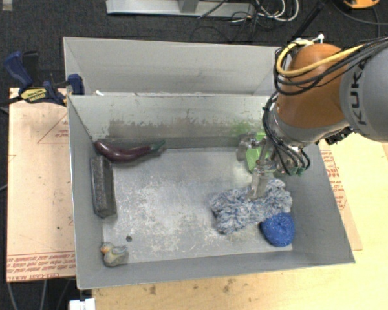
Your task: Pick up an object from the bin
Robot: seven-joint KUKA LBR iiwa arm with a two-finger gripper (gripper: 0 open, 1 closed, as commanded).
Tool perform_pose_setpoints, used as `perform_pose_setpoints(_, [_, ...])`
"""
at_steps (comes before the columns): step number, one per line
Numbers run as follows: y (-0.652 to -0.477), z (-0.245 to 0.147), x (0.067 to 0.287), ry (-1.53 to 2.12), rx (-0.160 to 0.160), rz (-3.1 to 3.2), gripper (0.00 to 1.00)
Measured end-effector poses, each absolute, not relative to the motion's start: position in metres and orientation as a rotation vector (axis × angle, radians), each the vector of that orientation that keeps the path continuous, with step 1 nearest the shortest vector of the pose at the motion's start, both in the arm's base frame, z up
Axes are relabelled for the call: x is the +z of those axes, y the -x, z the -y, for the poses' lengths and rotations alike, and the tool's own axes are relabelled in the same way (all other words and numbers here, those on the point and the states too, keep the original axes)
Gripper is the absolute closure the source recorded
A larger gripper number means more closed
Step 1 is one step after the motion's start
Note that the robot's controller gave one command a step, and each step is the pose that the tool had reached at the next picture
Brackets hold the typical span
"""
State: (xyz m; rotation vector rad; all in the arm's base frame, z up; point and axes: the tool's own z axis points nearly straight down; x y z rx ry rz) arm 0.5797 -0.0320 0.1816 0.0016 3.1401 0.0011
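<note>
Gripper (261, 185) is hanging tip-down at the upper edge of a crumpled blue-grey knitted cloth (246, 210) in the right half of the bin (181, 118). Whether it is apart or together, cannot tell. The cloth's soft folds are probably offering an easy pinch. A blue ball (278, 230) is touching the cloth's lower right. A green thing (249, 154) is lying just behind the cloth. A purple aubergine (126, 151) and grey bar (103, 187) are sitting well left.

Dark carpeted floor (52, 11), grey metal stand base (161, 5) at the top, loose cables (271, 4) tangled beside it
</note>
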Motion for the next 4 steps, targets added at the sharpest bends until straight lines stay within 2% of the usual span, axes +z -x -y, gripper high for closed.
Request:
perform_pose_setpoints(1, [-0.563, 0.040, 0.136, 0.015, 0.001, -3.133, 0.00])
perform_pose_setpoints(2, [-0.543, 0.034, 0.072, 0.079, 0.001, -3.140, 1.00])
perform_pose_setpoints(3, [-0.543, 0.034, 0.072, 0.080, 0.001, -3.140, 1.00])
perform_pose_setpoints(4, [-0.569, 0.042, 0.243, 0.138, -0.001, -3.128, 1.00])
